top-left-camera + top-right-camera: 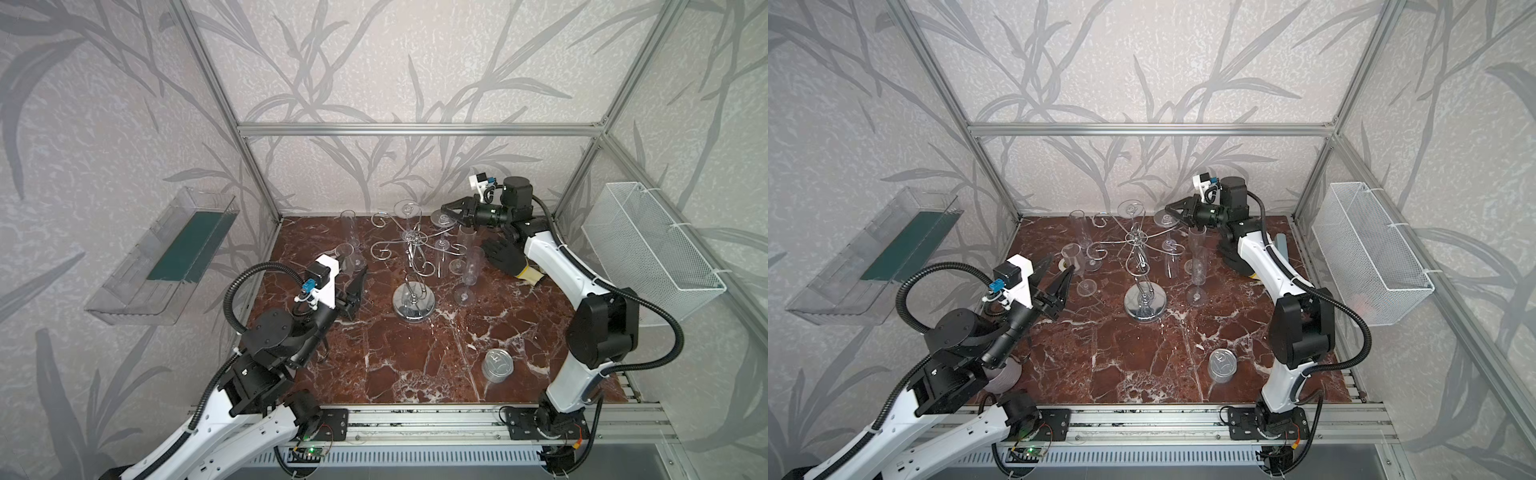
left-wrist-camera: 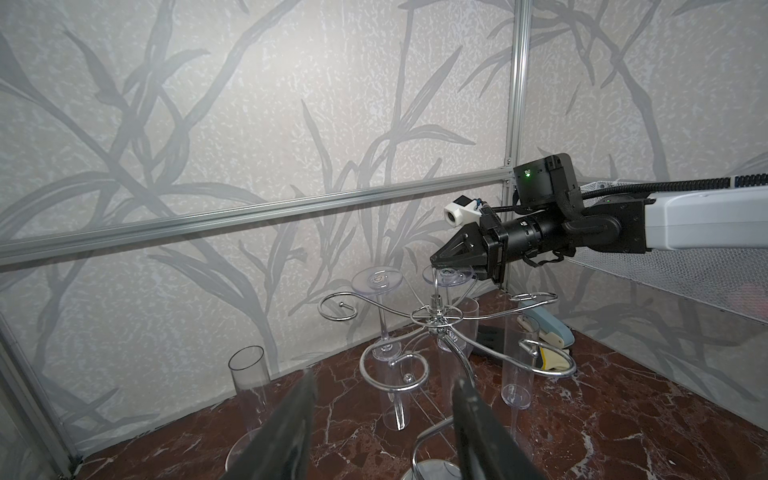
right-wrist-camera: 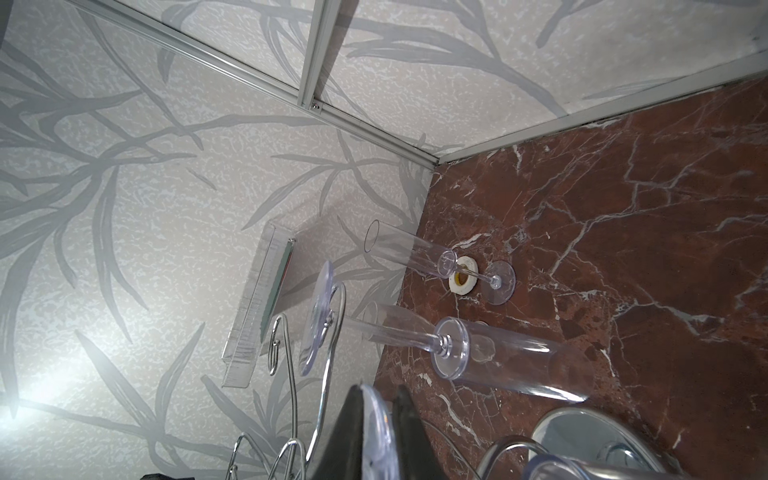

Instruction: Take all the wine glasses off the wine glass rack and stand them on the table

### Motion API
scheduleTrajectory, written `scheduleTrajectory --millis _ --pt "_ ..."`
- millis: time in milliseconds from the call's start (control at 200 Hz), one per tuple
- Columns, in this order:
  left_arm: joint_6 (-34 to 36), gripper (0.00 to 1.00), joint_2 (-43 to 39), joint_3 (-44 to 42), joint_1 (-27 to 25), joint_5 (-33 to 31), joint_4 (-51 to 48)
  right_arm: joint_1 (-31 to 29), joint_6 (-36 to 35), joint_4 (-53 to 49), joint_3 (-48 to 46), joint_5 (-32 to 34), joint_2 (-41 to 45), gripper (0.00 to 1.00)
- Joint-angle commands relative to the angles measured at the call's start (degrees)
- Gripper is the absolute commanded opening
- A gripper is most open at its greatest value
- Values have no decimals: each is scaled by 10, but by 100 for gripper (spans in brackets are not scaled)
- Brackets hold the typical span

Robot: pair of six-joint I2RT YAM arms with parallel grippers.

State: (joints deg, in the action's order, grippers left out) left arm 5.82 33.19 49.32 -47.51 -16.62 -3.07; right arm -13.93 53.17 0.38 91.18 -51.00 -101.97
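Note:
The chrome wine glass rack (image 1: 414,301) (image 1: 1145,304) stands mid-table, its curled arms (image 2: 434,320) spread out. A clear wine glass (image 1: 440,217) (image 1: 1162,218) (image 2: 449,276) hangs upside down from a back right arm. My right gripper (image 1: 444,210) (image 1: 1168,211) (image 2: 433,262) (image 3: 376,388) is level with its foot disc (image 3: 380,419), which is between the two fingers. A second glass (image 1: 408,208) (image 2: 376,280) hangs at the back. My left gripper (image 1: 1061,266) (image 2: 385,376) hovers open and empty, left of the rack.
Several clear flutes stand on the marble, left (image 1: 347,226) and right (image 1: 473,266) of the rack. A tin can (image 1: 497,365) sits front right, a black glove (image 1: 505,257) lies under the right arm. A white mesh basket (image 1: 652,249) and a clear bin (image 1: 166,257) hang on the side walls.

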Motion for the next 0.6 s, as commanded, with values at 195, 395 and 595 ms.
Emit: scheduleTrajectory --millis 195,395,595 --pt "-5 55 0 -5 0 -4 -4 -2 21 41 -7 -19 5 10" --pt "-6 55 -1 -4 0 -3 -6 -2 98 131 -33 -30 6 0" --pt "-3 55 -1 -4 0 -5 -6 -2 151 185 -43 -33 10 0"
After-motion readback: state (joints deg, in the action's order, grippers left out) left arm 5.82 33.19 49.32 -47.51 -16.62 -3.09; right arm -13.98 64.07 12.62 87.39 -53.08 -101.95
